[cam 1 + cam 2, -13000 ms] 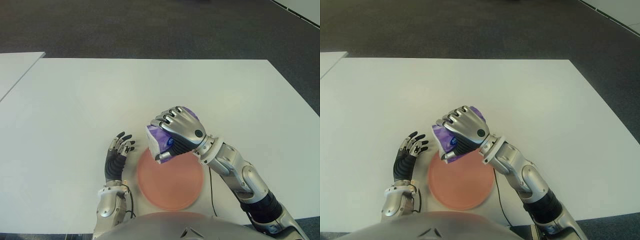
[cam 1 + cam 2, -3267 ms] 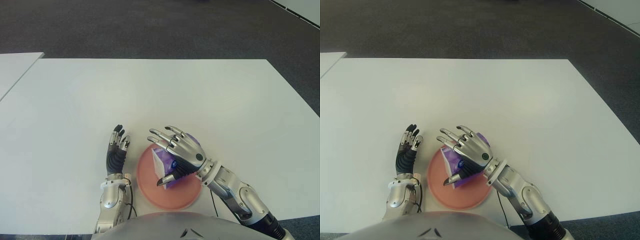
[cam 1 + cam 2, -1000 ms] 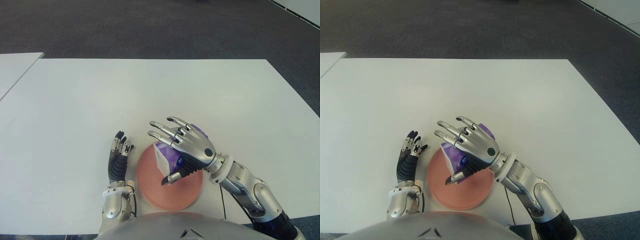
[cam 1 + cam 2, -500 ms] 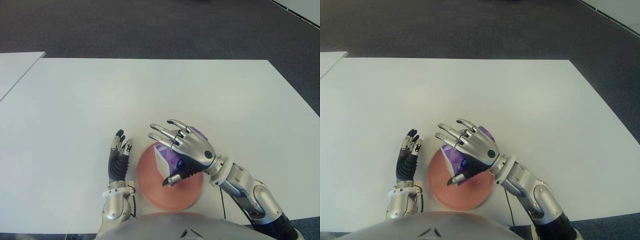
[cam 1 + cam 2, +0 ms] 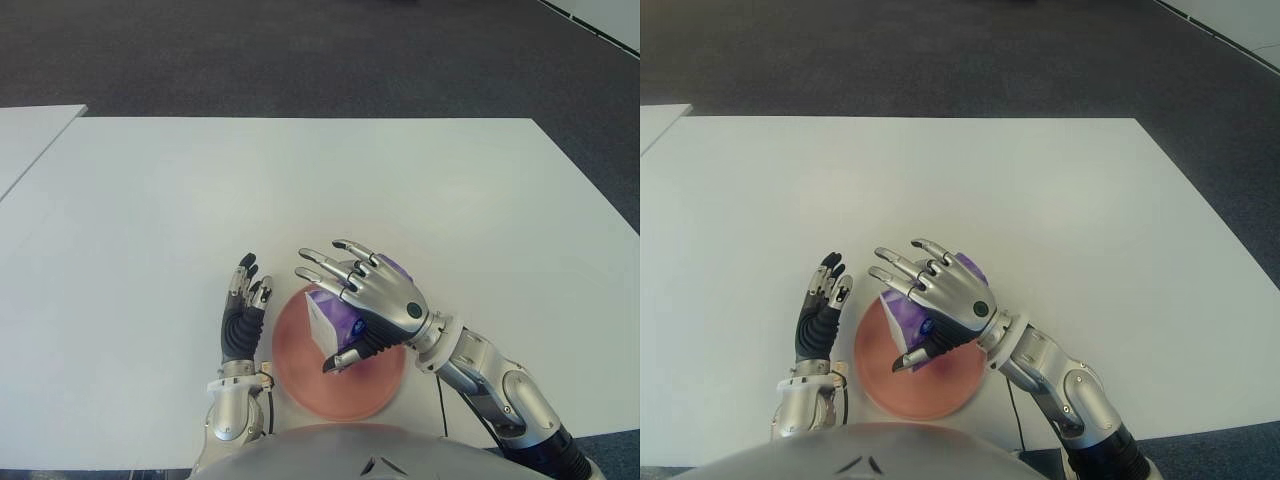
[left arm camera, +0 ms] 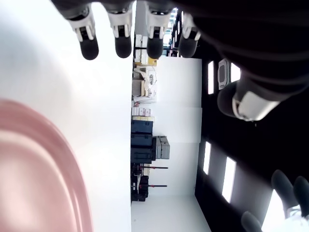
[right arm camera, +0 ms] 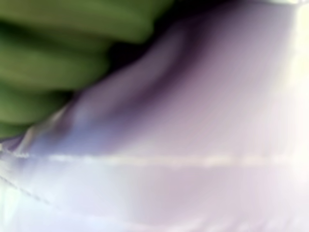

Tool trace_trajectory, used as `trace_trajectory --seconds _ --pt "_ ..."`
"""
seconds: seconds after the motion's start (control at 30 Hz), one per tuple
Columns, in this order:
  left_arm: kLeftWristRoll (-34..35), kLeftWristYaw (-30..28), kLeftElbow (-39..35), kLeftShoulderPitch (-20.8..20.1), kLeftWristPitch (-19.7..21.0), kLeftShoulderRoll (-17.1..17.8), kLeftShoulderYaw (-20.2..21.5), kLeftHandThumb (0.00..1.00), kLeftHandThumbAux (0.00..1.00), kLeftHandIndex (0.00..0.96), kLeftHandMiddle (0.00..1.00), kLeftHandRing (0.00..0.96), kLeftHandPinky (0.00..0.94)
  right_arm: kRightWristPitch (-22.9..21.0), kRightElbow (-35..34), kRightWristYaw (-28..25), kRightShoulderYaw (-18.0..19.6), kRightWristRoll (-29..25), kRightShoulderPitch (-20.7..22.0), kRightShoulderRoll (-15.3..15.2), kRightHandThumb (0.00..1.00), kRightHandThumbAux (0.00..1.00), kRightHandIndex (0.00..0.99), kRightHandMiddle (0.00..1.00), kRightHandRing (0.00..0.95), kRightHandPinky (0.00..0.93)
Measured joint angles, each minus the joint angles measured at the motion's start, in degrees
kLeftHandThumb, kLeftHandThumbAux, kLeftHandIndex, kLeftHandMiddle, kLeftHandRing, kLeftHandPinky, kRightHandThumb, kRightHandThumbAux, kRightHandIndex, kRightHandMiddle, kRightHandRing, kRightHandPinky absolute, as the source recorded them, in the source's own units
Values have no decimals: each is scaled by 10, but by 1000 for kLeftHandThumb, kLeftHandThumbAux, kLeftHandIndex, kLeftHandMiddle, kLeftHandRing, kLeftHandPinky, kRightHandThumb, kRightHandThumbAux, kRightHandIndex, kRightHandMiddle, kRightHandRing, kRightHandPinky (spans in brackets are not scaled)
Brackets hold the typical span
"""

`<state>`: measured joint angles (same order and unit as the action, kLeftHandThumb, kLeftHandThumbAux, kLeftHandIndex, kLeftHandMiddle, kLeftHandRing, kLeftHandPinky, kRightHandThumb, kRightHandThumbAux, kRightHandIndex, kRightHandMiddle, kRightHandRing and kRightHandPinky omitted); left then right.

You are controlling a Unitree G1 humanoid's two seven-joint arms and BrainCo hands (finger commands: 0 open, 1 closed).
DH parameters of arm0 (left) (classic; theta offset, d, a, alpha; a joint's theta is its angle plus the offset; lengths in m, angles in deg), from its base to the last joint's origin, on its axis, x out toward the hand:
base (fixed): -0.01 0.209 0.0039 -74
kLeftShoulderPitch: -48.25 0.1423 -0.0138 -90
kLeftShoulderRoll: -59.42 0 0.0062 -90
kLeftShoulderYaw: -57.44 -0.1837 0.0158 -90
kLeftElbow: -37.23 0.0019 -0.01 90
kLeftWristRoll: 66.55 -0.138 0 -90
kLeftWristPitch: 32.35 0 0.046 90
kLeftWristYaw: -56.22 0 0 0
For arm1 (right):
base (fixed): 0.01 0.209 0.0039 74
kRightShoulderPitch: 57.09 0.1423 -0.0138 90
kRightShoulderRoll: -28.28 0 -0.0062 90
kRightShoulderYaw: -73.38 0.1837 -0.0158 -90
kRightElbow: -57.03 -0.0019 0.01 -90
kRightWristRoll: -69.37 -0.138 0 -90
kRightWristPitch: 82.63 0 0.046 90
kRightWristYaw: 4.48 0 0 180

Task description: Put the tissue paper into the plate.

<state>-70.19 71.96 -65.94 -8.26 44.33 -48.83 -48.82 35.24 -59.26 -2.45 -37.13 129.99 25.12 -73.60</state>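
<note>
White table [image 5: 300,190]: pink plate [image 5: 300,375] holds purple tissue pack [image 5: 330,318].

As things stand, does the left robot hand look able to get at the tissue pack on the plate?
Probably not cleanly. The left robot hand is open just left of the plate, but the right robot hand is spread over the tissue pack, covering its top and far side.

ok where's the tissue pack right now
The purple tissue pack sits on the pink plate near the table's front edge, under the right hand, whose fingers are spread above it.
</note>
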Motion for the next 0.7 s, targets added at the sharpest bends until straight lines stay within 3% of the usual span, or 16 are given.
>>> trace_trajectory --seconds 0.27,0.7 --pt "-1 1 -1 3 5 2 -3 81 476 0 4 0 0 16 43 33 -10 13 -4 -8 113 351 0 0 0 0" --pt "20 -29 32 -23 -40 -1 -4 82 422 0 7 0 0 14 43 18 -15 19 5 -3 80 319 0 0 0 0"
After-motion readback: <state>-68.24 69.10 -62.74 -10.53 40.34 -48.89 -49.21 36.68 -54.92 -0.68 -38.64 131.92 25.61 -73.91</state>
